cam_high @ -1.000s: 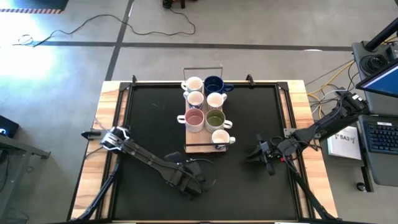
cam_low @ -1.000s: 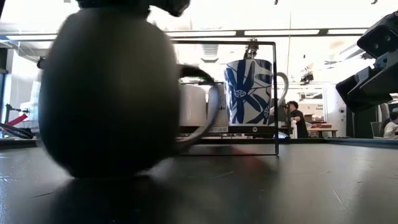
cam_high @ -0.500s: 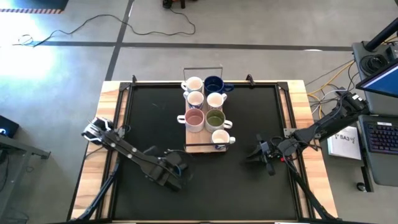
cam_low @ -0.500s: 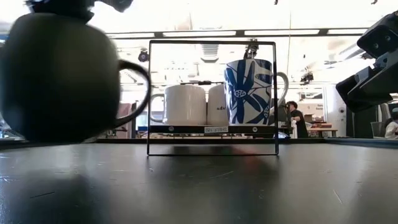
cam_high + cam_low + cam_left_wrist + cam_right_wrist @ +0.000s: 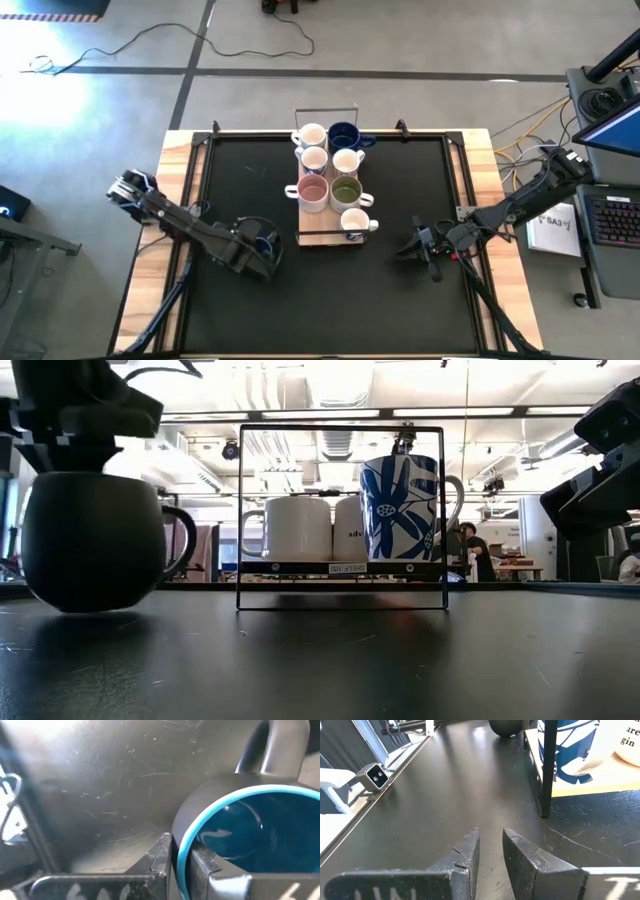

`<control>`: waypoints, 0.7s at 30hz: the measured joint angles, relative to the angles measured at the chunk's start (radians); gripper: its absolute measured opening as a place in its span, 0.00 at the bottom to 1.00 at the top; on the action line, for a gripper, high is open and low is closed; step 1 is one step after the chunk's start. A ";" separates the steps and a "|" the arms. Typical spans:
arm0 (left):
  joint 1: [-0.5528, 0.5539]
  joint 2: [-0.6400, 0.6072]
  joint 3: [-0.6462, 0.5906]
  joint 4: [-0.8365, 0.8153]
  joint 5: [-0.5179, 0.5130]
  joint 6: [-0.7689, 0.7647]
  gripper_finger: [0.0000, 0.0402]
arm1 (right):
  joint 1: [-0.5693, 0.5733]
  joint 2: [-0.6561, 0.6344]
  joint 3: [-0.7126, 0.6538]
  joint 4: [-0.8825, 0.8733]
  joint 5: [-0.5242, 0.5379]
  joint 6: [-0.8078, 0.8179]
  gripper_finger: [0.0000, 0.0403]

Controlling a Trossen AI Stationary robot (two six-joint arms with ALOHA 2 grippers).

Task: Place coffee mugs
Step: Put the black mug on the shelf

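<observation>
Leftward along the counter point(image 5: 400, 180) my left jaws point(image 5: 262, 250) have carried the dark mug point(image 5: 95, 540), pinching its blue-lined rim, toward the middle of the left side. Seven mugs fill the rack point(image 5: 300, 215) mid-counter. My right jaws point(image 5: 490, 851) stand slightly parted, empty, near the right edge.

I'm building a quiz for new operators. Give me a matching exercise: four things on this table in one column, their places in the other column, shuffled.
1. dark mug
2. pink-lined mug
3. olive mug
4. right gripper

A. above the mat, on the rack's right-arm side
B. in the rack, on the left-arm side of its row
C. on the mat, rim between the left gripper fingers
D. in the rack, on the right-arm side of its row

Pairs: 1-C, 2-B, 3-D, 4-A
</observation>
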 joint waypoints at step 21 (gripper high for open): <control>0.219 -0.028 0.004 0.060 0.006 -0.344 0.10 | 0.000 0.000 0.000 0.000 0.000 0.000 0.19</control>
